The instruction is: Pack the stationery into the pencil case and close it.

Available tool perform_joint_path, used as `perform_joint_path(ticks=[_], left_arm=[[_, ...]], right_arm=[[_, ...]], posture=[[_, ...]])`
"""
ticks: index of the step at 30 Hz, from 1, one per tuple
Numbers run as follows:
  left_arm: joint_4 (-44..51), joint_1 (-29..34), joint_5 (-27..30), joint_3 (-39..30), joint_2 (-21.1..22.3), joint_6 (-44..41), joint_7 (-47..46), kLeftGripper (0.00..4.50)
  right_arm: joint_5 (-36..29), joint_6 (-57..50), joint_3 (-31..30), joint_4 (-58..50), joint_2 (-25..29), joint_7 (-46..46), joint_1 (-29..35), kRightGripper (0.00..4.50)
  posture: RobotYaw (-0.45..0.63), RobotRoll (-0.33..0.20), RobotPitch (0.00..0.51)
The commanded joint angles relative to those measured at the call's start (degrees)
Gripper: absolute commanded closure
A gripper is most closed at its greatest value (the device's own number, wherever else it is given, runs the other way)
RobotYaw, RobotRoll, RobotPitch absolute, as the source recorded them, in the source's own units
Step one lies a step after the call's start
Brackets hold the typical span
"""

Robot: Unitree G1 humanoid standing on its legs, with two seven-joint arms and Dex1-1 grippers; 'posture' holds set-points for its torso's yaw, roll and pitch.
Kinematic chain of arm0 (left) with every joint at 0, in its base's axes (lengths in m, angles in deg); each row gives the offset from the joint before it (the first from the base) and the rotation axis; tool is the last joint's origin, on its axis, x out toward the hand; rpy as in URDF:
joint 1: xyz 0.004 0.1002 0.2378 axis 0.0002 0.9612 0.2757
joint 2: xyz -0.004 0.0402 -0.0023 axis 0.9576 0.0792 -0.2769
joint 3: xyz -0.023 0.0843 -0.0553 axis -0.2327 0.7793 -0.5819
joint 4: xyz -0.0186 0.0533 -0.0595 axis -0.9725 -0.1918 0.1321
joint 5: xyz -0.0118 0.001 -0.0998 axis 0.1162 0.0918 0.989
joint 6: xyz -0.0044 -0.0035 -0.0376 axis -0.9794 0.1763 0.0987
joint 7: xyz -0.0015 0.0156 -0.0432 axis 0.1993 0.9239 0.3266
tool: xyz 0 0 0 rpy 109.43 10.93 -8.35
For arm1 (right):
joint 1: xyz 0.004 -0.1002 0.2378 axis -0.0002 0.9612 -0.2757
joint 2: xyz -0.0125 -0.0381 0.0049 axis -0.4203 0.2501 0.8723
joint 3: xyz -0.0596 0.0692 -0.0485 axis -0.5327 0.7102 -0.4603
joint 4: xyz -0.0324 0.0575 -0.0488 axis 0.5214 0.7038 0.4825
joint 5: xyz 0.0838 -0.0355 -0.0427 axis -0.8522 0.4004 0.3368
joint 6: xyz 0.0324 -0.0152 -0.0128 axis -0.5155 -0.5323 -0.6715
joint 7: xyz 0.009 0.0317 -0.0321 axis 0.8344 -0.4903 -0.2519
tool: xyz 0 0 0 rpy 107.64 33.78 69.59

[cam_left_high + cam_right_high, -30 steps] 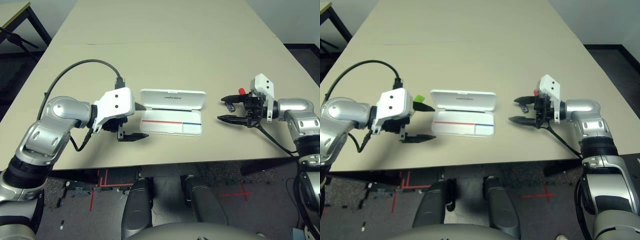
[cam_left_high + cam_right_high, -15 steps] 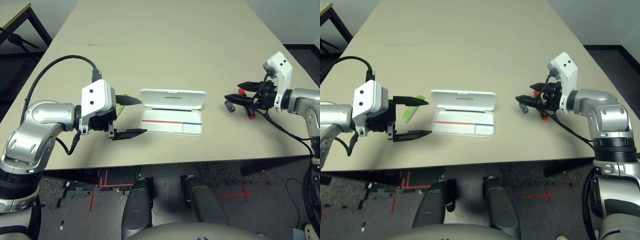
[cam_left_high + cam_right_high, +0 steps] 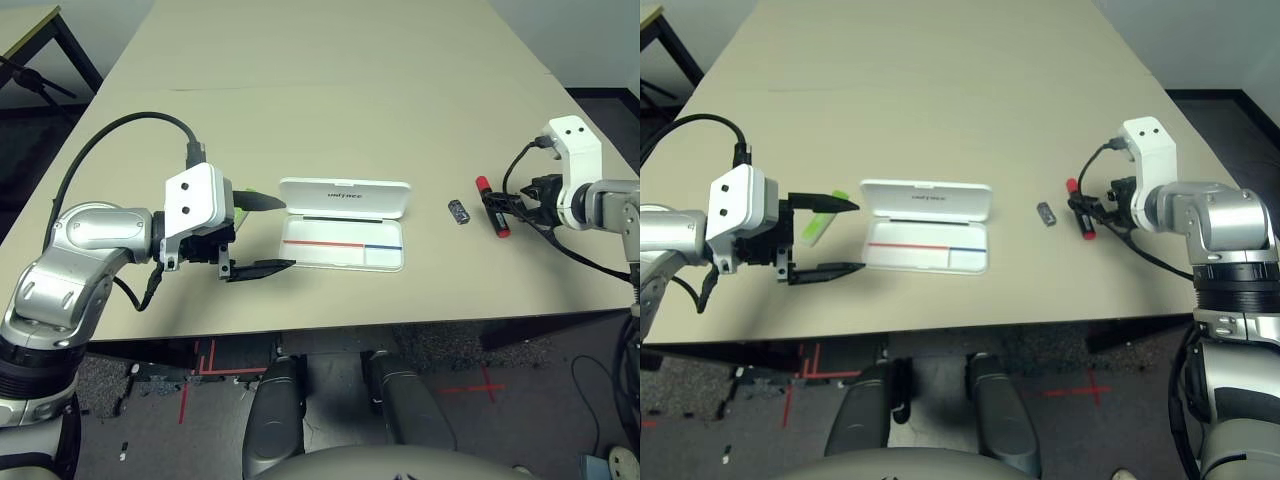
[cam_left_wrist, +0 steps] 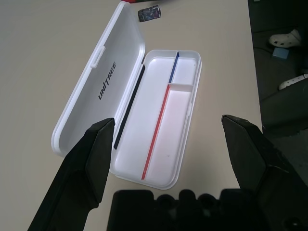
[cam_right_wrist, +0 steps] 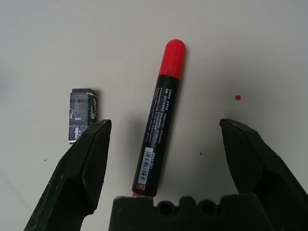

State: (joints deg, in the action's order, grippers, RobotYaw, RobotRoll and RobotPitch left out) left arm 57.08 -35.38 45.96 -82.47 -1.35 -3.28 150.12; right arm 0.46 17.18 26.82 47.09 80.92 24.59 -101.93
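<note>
Both arms' fingers spread wide: right fingers (image 5: pixel 240 159) straddle the cylindrical red marker (image 5: pixel 159 125), left fingers (image 4: pixel 96 154) face the glossy rounded pencil case (image 4: pixel 163 120).

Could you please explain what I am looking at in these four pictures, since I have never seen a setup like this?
This is a humanoid robot with two silver arms, each ending in two black fingers, standing at a beige table. Two pictures come from cameras in its head, looking down over the arms. The other two come from a camera on each wrist, looking out between that arm's fingers.

In the middle lies a white pencil case, open and empty. The left gripper hangs beside it, open, with a light-green bar on the table just behind its fingers. On the robot's right lie a small dark grey piece and a red marker. The right gripper is open around the marker's near end, not yet closed. Nothing is held.
</note>
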Motion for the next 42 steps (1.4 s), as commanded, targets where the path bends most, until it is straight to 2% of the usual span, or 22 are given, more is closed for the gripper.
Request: perform_joint_path(ticks=[1,16,19,28,33,36,42], left_arm=[[1.8,-0.3,0.2,1.2,1.0,-0.7,-0.6,0.03],[4.3,-0.7,0.5,1.7,1.5,-3.4,-2.7,0.03],[4.5,-0.6,0.6,1.8,1.7,-3.5,-2.9,0.00],[4.8,-0.5,0.8,1.9,2.3,-4.0,-3.1,0.00],[4.5,-0.8,0.7,2.3,2.4,-3.8,-2.9,0.00],[4.0,-0.9,0.5,2.6,2.5,-3.5,-2.7,0.00],[2.9,-1.3,-0.1,3.4,2.6,-2.8,-2.3,0.00]], right_arm=[[0.6,0.0,-1.7,1.8,-0.7,-0.8,-0.6,0.00],[4.3,9.1,-5.8,16.4,-4.4,0.0,-5.0,0.00],[4.7,9.9,-5.8,17.6,-4.6,0.2,-5.2,0.66],[5.0,8.5,-4.9,15.7,-2.9,1.5,-4.8,3.95],[5.4,10.4,-6.2,12.8,0.0,4.9,-4.2,3.98],[5.9,13.6,-9.3,9.3,3.2,10.1,-2.7,3.98],[6.4,20.2,-10.9,4.6,9.1,17.1,-1.7,3.98]], posture=[[0.01,0.000,0.157],[0.04,0.000,0.153],[0.05,0.000,0.153],[0.05,0.000,0.153],[0.03,0.000,0.153],[0.03,0.000,0.153],[0.00,0.000,0.157]])
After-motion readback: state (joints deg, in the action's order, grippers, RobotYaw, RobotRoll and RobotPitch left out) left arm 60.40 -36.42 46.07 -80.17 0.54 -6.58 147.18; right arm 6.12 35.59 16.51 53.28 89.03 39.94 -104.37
